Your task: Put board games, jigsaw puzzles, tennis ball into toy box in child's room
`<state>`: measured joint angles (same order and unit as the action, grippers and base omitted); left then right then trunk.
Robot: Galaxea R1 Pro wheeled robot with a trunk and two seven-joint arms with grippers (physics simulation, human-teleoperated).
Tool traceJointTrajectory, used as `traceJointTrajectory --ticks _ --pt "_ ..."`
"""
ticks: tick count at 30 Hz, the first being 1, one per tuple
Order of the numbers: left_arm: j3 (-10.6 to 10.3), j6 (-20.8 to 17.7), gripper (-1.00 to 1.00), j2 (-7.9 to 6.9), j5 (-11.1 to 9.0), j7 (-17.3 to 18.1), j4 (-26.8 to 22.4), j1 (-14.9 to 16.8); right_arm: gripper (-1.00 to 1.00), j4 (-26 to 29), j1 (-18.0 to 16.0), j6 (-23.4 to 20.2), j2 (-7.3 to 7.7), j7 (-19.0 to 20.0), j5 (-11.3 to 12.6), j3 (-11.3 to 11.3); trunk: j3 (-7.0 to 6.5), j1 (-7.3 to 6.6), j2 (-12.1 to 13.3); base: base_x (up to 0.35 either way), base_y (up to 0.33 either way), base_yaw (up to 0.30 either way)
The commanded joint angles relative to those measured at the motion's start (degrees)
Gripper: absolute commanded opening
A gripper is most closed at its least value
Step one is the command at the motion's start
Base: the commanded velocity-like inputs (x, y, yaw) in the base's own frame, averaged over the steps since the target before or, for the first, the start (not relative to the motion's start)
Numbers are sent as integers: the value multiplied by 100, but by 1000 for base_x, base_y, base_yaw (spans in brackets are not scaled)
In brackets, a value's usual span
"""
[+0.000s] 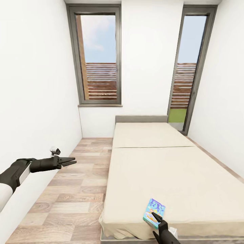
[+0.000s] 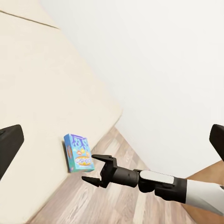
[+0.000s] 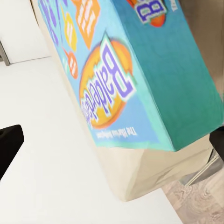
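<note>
The board game (image 1: 154,212), a flat box with a blue and teal lid, lies on the bed (image 1: 169,176) near the foot end, close to the edge by the wood floor (image 1: 74,189). My right hand (image 1: 156,217) is right at the box, its tip over the lower corner; from the left wrist view the two fingers stand apart and I see nothing held between them, though I cannot tell whether they touch the box. In the right wrist view the lid fills the upper middle of the frame, with the beige mattress edge just below it. My left hand (image 1: 69,162) hangs over the floor beside the white wall (image 1: 34,101), well apart from the bed, fingers spread and empty. Two tall windows (image 1: 98,57) stand beyond the headboard (image 1: 141,119).
</note>
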<state>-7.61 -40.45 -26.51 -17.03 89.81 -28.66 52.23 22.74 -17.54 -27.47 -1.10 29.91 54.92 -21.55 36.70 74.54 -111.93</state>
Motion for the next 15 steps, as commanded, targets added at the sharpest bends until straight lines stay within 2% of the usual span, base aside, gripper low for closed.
traceJointTrajectory --ticks 1,6,15 --pt "-39 -60 100 -7 -29 19 1 6 100 2 -4 -48 -4 -3 27 -33 6 0 -3 116 -150 0" --pt "-39 -67 100 -4 -29 19 1 6 100 1 -4 -48 -4 2 27 -33 6 0 -3 73 -91 0" --pt "-39 -68 100 -3 -29 19 1 6 100 1 -4 -48 -4 6 27 -33 6 0 -3 10 -13 0"
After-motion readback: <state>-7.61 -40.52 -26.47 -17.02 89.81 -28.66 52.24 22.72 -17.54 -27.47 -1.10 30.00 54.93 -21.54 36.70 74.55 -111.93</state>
